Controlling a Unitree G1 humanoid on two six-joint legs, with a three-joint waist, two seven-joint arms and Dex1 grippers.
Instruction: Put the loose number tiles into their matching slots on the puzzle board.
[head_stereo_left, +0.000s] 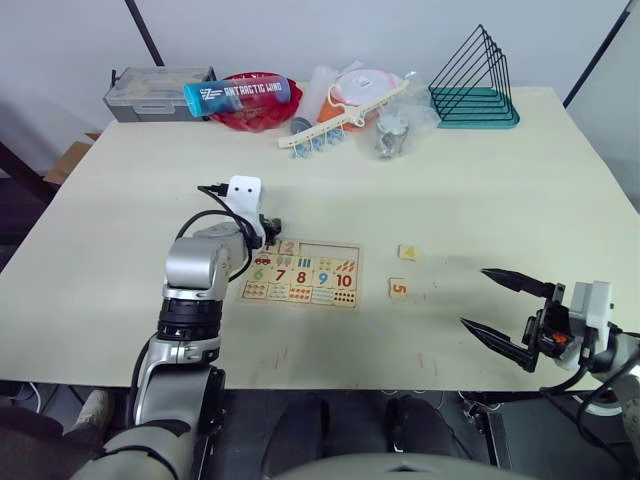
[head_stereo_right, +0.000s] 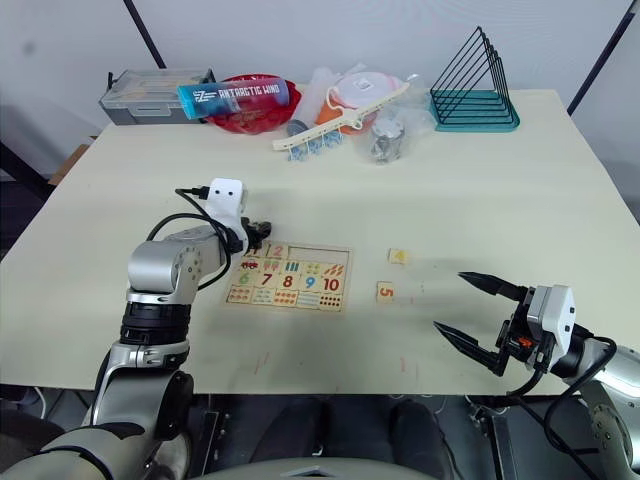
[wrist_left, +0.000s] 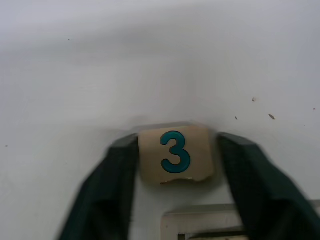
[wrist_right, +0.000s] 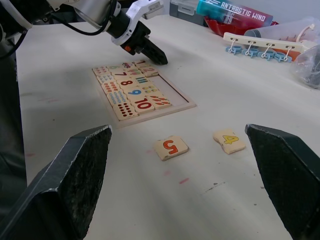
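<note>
Pale cream worktop (head_stereo_left: 480, 180) fills the scene, with clutter along its far edge: a grey box (head_stereo_left: 158, 92), a blue bottle (head_stereo_left: 240, 95) lying on a red bowl (head_stereo_left: 262, 113), and a dark wire rack (head_stereo_left: 478, 85).

The puzzle board (head_stereo_left: 300, 274) lies near the middle, slightly left. Its lower rows show the numbers 6 to 10 and small counting pictures. The row of slots (head_stereo_left: 325, 248) along its far edge looks partly filled at the left end, though the arm hides some of it.

The left gripper (wrist_left: 175, 160) is closing around the number 3 tile (wrist_left: 175, 154), just at the board's far left corner.

To the right of the board, the 5 tile (head_stereo_left: 398, 288) and the 4 tile (head_stereo_left: 408, 253) lie loose on the worktop, well apart from the right gripper (head_stereo_left: 505, 318), which hovers with its fingers spread wide near the right edge.

Judged from this, the step in hand is placing tile 3. The next move calls for closing the fingers on it; it still has to go into the third slot.
</note>
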